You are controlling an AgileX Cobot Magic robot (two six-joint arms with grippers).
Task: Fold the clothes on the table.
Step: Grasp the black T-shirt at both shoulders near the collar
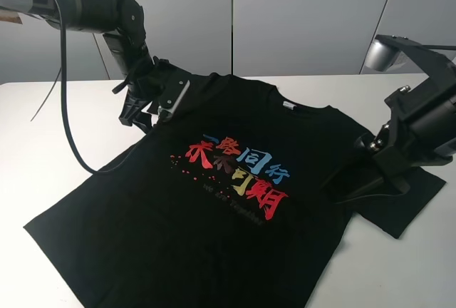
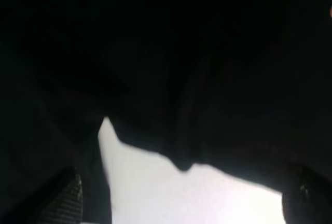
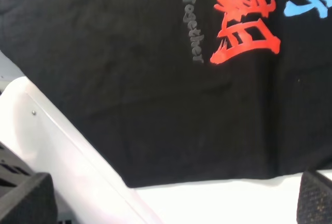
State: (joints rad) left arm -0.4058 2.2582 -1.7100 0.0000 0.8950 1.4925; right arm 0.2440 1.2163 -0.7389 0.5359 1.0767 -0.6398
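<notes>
The left gripper [image 1: 149,114] and right gripper [image 1: 339,188] gaped open; each needed the black printed cotton T-shirt [image 1: 178,244] edge deep between its jaws.

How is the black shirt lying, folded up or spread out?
Spread out. The shirt lies flat on the table, its print facing up and a sleeve sticking out; no fold shows.
</notes>
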